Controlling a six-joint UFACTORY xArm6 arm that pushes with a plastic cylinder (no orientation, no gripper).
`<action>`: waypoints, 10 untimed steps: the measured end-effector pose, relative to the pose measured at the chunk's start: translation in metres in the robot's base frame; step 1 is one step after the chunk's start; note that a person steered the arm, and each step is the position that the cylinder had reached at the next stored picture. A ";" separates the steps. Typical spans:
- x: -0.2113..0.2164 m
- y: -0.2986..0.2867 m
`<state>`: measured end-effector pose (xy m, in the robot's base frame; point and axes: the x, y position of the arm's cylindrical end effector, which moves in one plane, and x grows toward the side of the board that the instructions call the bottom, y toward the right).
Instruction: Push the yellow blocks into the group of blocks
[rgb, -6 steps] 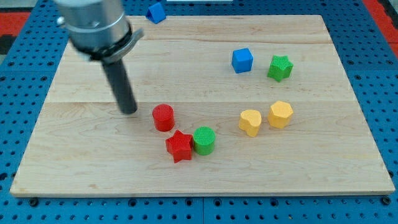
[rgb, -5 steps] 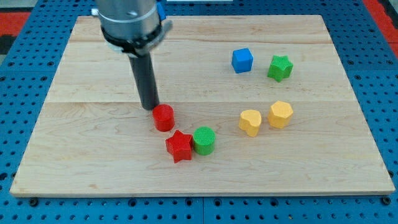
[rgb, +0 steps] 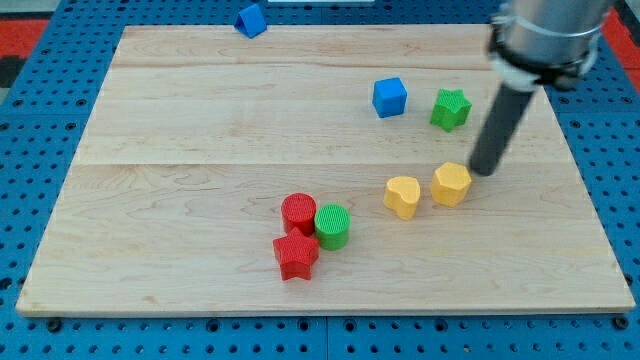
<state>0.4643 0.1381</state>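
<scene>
Pale wooden counter (rgb: 200, 130) rests on a blue pegboard base, with red showing at the view's upper corners.

Arm pose: the dark rod enters from the view's upper right beneath a grey collar and slopes down toward the view's left. My tip (rgb: 483, 172) sits at board level, just beside the upper right edge of the yellow hexagonal block (rgb: 451, 184); contact cannot be confirmed. No hand is fitted, so nothing is clamped or spread apart.

Task items: the yellow hexagonal block lies right of centre, with the yellow heart-shaped block (rgb: 402, 196) just beside it on the view's left, a narrow gap between them. Both stand well apart from the cluster at lower centre.

Cluster: red cylinder (rgb: 298, 213), green cylinder (rgb: 332, 226) and red star block (rgb: 296, 256) sit touching one another.

Other items: blue cube (rgb: 390, 97) and green star block (rgb: 450, 108) lie above the yellow pair. A blue block (rgb: 250, 20) of unclear shape sits at the counter's top edge.
</scene>
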 end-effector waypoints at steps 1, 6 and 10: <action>0.036 -0.106; 0.087 -0.013; -0.026 0.108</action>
